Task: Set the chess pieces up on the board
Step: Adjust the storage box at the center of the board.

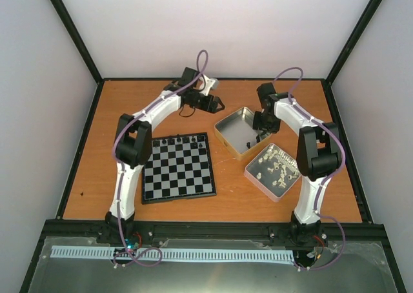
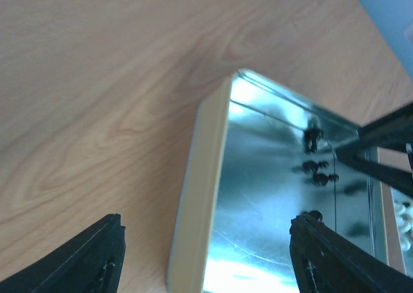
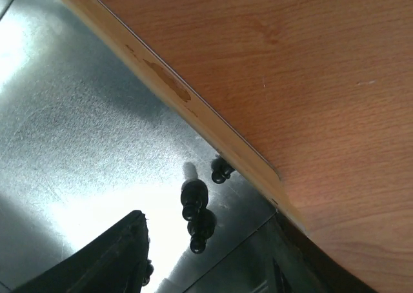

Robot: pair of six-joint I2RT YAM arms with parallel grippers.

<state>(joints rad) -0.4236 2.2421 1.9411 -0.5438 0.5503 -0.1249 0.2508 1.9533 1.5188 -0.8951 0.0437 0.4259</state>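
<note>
The board [image 1: 179, 168] lies left of centre, with several black chess pieces [image 1: 181, 140] standing along its far row. More black chess pieces [image 3: 194, 199] lie in an open silver tin [image 1: 227, 126], close to its wall [image 3: 213, 135]. My right gripper [image 3: 206, 261] hangs open just over them, holding nothing; in the top view it [image 1: 261, 135] sits at the tin's right side. My left gripper [image 2: 206, 254] is open and empty. Its fingers [image 2: 84, 261] hang in the air outside the tin, off its far left side, where the top view shows it [image 1: 216, 104].
A second tin [image 1: 258, 177] with several cream-white pieces [image 1: 276, 164] lies right of the board, beside the right arm. The right gripper's fingers [image 2: 381, 144] reach into the left wrist view. Black frame rails border the wooden table [image 1: 90, 177].
</note>
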